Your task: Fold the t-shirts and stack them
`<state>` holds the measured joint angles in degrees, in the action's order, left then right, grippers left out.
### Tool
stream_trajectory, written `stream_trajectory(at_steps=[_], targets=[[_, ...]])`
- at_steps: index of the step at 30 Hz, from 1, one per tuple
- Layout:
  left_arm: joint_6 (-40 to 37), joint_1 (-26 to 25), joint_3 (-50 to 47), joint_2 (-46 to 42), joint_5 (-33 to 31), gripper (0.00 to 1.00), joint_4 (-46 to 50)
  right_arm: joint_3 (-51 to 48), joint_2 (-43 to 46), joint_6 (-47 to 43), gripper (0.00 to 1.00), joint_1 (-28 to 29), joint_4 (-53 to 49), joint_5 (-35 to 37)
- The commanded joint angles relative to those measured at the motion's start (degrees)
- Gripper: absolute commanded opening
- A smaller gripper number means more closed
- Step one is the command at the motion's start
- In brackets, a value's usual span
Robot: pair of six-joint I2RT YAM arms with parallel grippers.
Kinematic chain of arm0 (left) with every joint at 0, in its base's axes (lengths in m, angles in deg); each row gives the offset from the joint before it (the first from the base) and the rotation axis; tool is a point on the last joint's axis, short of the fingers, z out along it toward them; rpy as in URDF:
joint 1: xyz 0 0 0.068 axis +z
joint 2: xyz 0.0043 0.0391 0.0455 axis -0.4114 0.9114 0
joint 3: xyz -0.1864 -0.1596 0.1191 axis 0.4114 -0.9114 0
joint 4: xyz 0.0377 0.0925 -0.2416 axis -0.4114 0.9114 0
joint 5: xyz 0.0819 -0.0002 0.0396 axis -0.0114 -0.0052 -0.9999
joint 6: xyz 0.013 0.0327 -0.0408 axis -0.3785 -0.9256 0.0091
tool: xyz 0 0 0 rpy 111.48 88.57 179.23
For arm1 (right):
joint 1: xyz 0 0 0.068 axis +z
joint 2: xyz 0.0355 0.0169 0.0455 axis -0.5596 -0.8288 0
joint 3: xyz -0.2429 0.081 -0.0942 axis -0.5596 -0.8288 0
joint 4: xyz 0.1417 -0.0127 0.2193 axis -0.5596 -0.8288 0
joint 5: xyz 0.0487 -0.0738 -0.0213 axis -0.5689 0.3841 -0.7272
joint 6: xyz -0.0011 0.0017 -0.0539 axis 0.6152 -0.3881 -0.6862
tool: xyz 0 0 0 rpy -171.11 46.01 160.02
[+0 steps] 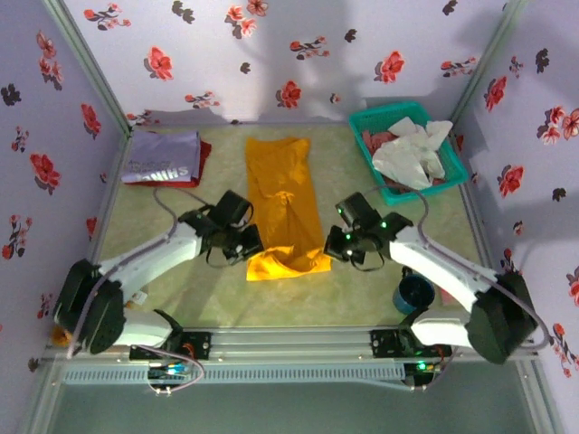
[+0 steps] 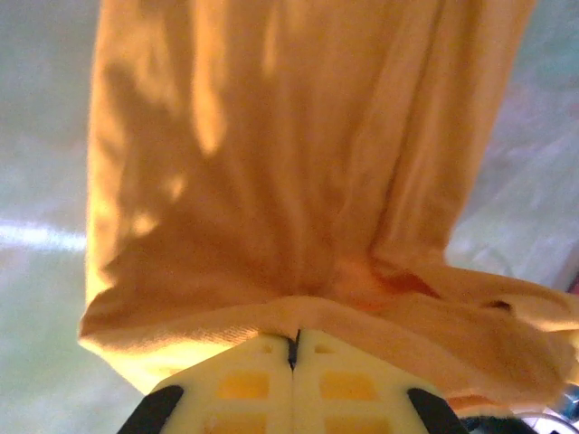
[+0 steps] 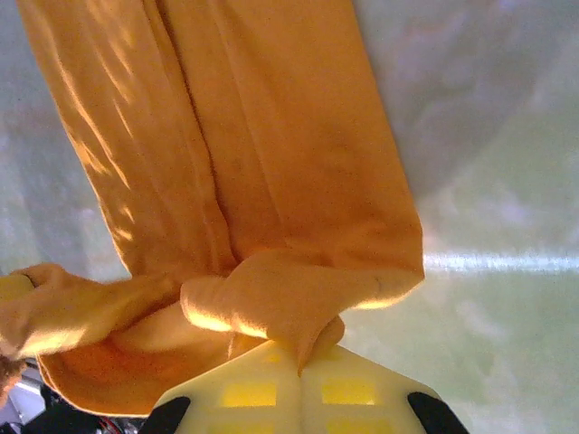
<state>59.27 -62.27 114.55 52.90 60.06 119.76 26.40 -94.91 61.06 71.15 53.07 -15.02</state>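
A long, narrow-folded orange-yellow t-shirt [image 1: 282, 203] lies down the middle of the table. My left gripper [image 1: 252, 245] is shut on its near left corner, and the cloth [image 2: 298, 181] drapes away from the closed fingers [image 2: 244, 380]. My right gripper [image 1: 331, 249] is shut on the near right corner, with a bunched fold of orange-yellow t-shirt [image 3: 280, 163] pinched between its fingers [image 3: 353, 389]. A folded lavender t-shirt [image 1: 163, 155] with white lettering rests on a red one [image 1: 204, 155] at the back left. White t-shirts [image 1: 412, 152] and reddish t-shirts [image 1: 373, 140] fill the basket.
A teal basket [image 1: 460, 163] stands at the back right. A dark blue cup [image 1: 414, 294] sits near the right arm's base. Floral walls close in the table on three sides. Bare table lies left and right of the orange shirt.
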Motion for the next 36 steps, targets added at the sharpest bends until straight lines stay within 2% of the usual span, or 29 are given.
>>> stream_trajectory(at_steps=[1,8,15,26,28,29,30,31,32,36], targets=[[-9.78,3.4,7.38,5.68,3.79,0.0,2.88,7.05,-5.92,-8.42,0.0,-2.06,-3.65,-2.35],[-14.14,10.03,14.18,13.54,3.82,0.0,4.2,17.13,-16.61,-12.64,0.0,-6.19,-5.07,-0.18],[-18.52,13.37,19.79,20.95,5.06,0.0,4.01,26.59,-27.12,-15.11,0.0,-7.99,-5.51,-1.15],[-17.77,18.29,24.55,28.79,7.71,0.0,2.37,34.83,-37.72,-16.4,0.0,-11.08,-6.12,-1.72],[-17.05,19.35,25.05,30.44,8.06,0.0,1.86,36.14,-39.91,-16.44,0.06,-11.77,-6.09,-2.2],[-16.88,19.71,25.29,31.31,8.5,0.0,1.18,37.0,-41.14,-16.7,0.13,-12.09,-6.11,-2.85],[-16.78,20.11,26.02,32.3,9.15,0.06,0.9,37.98,-42.09,-17.0,0.24,-12.46,-6.42,-3.35],[-16.75,20.49,26.56,33.01,10.12,0.17,0.47,38.73,-42.36,-17.26,0.35,-12.64,-6.86,-3.24],[-16.79,20.78,27.2,33.37,11.09,0.25,0.03,39.4,-42.16,-17.5,0.42,-12.77,-7.72,-2.61],[-16.85,21.2,28.36,30.49,11.26,0.42,0.02,37.75,-36.87,-17.91,0.55,-12.76,-9.3,0.21]])
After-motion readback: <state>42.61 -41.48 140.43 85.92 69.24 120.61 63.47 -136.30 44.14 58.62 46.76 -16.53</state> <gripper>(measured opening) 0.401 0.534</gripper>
